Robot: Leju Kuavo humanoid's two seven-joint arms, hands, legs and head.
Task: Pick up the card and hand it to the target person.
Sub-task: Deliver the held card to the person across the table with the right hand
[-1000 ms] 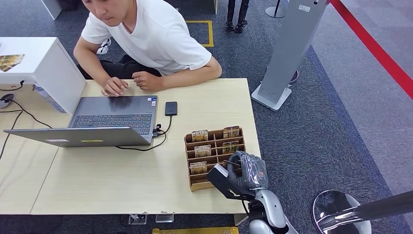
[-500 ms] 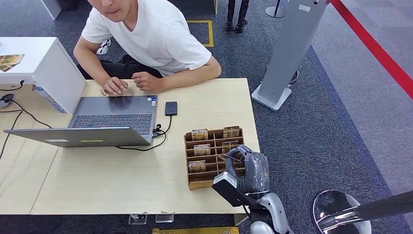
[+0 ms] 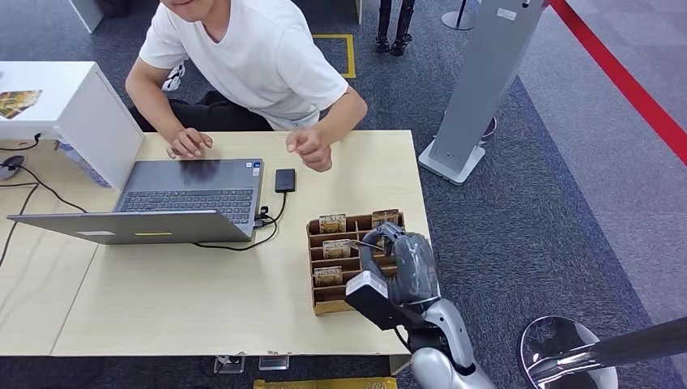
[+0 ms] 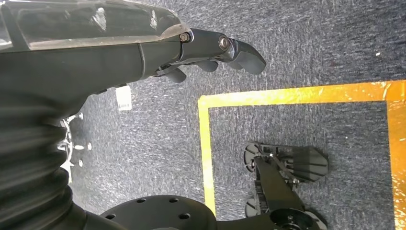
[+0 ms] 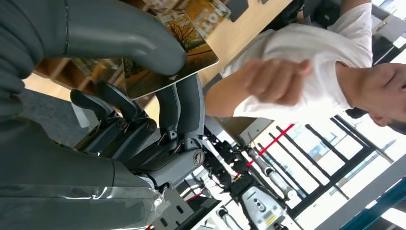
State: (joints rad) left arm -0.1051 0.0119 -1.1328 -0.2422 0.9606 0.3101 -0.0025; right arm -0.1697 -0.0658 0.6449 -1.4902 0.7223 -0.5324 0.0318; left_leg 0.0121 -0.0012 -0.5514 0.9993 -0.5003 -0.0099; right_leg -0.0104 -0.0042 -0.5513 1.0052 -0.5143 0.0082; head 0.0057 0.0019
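Note:
A wooden card rack (image 3: 322,302) stands near the table's front right corner, with cards (image 3: 332,224) upright in its slots. My right hand (image 3: 403,263) hovers over the rack's right side. In the right wrist view it pinches a picture card (image 5: 191,45) between the thumb (image 5: 119,33) and fingers (image 5: 184,103), free of the rack. The person in a white T-shirt (image 3: 259,61) leans over the far side of the table, with one hand (image 3: 310,148) raised above it and the other (image 3: 189,143) by the laptop. My left hand (image 4: 210,50) hangs over the carpet and holds nothing.
An open laptop (image 3: 182,198) with a cable and a small black device (image 3: 284,180) lies on the wooden table (image 3: 186,300). A white box (image 3: 77,105) sits at the far left. A grey stand (image 3: 478,89) and a post with a round metal base are right of the table.
My right hand has risen from the rack's near right side and moved farther over it with the card. The person has lifted one hand off the table and moved it right.

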